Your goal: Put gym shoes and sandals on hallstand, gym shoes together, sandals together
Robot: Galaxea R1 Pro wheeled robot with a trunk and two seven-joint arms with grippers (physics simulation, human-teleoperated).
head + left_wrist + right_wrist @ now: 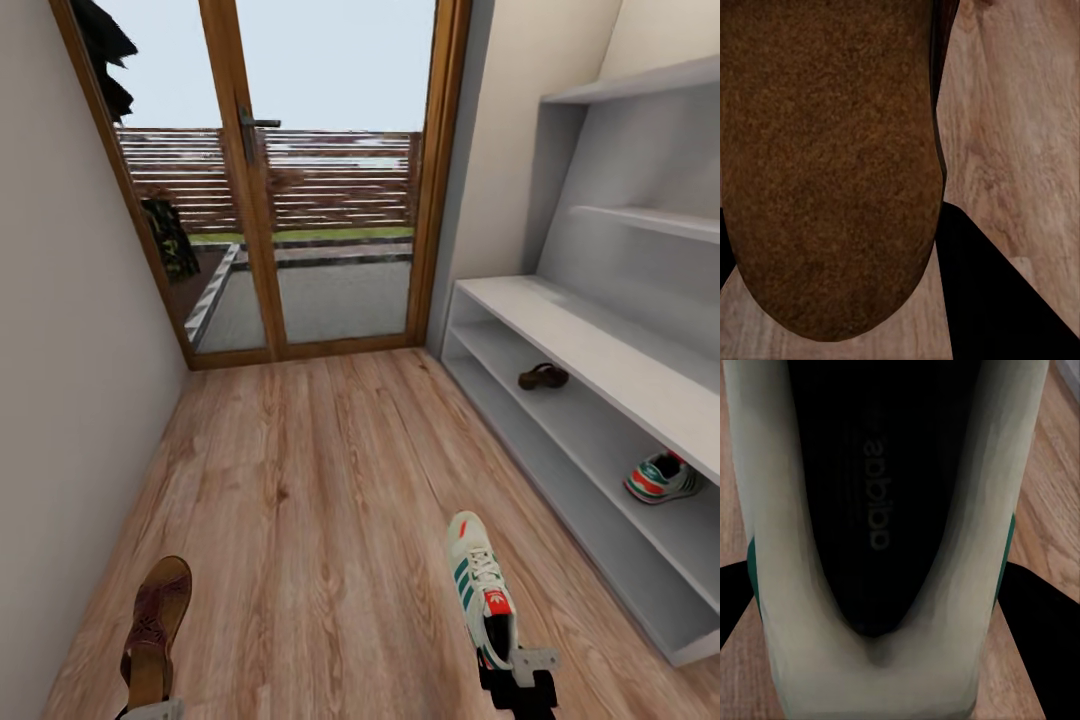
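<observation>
Halfway, we'd say: one sandal (543, 376) and one gym shoe (662, 477) sit on the hallstand (560, 330), right of frame. Our left gripper (150, 712) clamps the second sandal (155, 632), right gripper (520, 672) the second gym shoe (480, 585), both bottom edge.

A home entry corridor: wood-plank floor (300, 480), glazed garden door (300, 180), white shoe rack (600, 400).

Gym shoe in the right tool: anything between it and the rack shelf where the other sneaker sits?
Nothing visible. Bare corridor floor lies between the held gym shoe and the hallstand. The other gym shoe sits on the lower shelf with open space beside it; the sandal there sits far along the shelf.
</observation>
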